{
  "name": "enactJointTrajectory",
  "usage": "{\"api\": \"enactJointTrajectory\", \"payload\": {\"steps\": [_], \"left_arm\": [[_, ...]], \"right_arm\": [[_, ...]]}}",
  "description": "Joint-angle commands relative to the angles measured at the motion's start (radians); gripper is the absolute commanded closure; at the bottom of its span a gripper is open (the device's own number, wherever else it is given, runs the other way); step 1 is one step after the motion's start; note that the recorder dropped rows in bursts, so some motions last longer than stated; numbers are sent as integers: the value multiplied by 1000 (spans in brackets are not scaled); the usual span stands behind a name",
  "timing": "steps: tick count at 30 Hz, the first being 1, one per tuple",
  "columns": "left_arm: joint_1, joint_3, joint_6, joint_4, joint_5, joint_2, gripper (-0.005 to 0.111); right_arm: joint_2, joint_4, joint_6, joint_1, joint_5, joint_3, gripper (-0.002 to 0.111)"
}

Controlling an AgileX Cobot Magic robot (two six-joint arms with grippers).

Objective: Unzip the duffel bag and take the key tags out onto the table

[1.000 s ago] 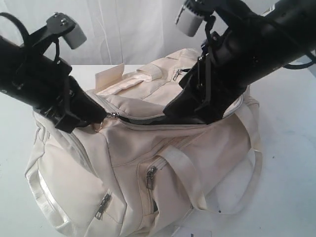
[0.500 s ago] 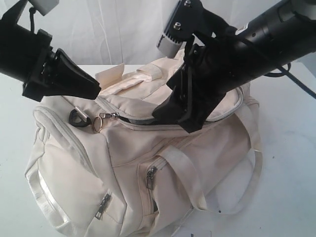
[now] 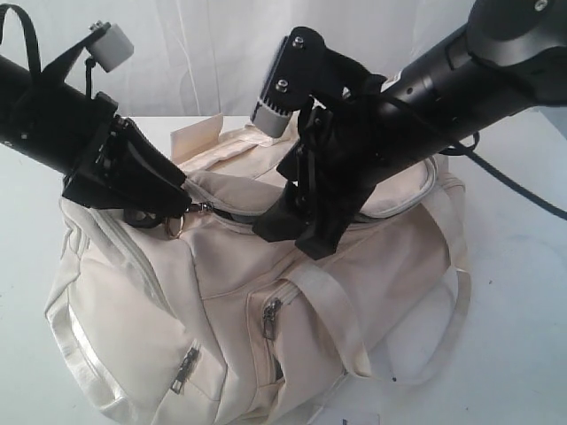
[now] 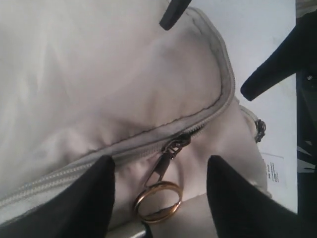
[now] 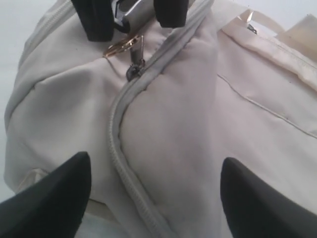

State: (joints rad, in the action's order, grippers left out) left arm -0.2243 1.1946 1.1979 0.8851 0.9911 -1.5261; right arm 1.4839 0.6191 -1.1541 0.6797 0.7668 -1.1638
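The cream duffel bag [image 3: 266, 292] lies on the white table [image 3: 523, 266]. Its top zipper pull carries a gold ring [image 4: 157, 201], which hangs at the bag's left end [image 3: 177, 221]. My left gripper [image 4: 161, 158] stands open just over that pull, one finger on each side, neither touching it; the exterior view shows it at the bag's left shoulder [image 3: 177, 199]. My right gripper [image 5: 154, 158] is open above the bag's top panel [image 3: 292, 235], with only fabric and the zipper line [image 5: 124, 163] between its fingers. A narrow dark gap shows along the top zipper [image 3: 235, 211]. The key tags are hidden.
Two webbing handles [image 3: 328, 310] drape over the front of the bag. Side pocket zippers [image 3: 270, 319] face the camera. A cream flap [image 3: 197, 135] sticks up behind the bag. A paper label [image 3: 359, 418] lies at the table's front edge. A white curtain [image 3: 221, 53] hangs behind.
My left gripper let go of the zipper pull, lifted away, opened wide and came back down over the ring. My right gripper moved left along the bag's top.
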Motion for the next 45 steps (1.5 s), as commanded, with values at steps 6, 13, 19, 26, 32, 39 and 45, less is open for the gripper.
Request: {"api": "enactJointTrajectory", "payload": {"steps": [6, 13, 19, 26, 32, 39, 45], "left_arm": [[-24, 4, 3, -79, 6, 0, 49], [-104, 4, -15, -134, -48, -24, 49], [-115, 4, -55, -147, -63, -45, 59], [-115, 4, -55, -140, -64, -23, 93], [-115, 5, -55, -128, -83, 53, 107], [-115, 5, -93, -163, -110, 119, 107], [-115, 5, -222, -327, -326, 119, 107]], "right_arm": [[24, 1, -12, 8, -32, 3, 40], [24, 1, 10, 8, -9, 3, 57], [24, -12, 10, 8, 39, 3, 83], [24, -14, 10, 8, 60, 3, 102], [14, -14, 10, 8, 72, 3, 106], [3, -14, 12, 8, 111, 3, 106], [3, -14, 26, 8, 125, 3, 106]]}}
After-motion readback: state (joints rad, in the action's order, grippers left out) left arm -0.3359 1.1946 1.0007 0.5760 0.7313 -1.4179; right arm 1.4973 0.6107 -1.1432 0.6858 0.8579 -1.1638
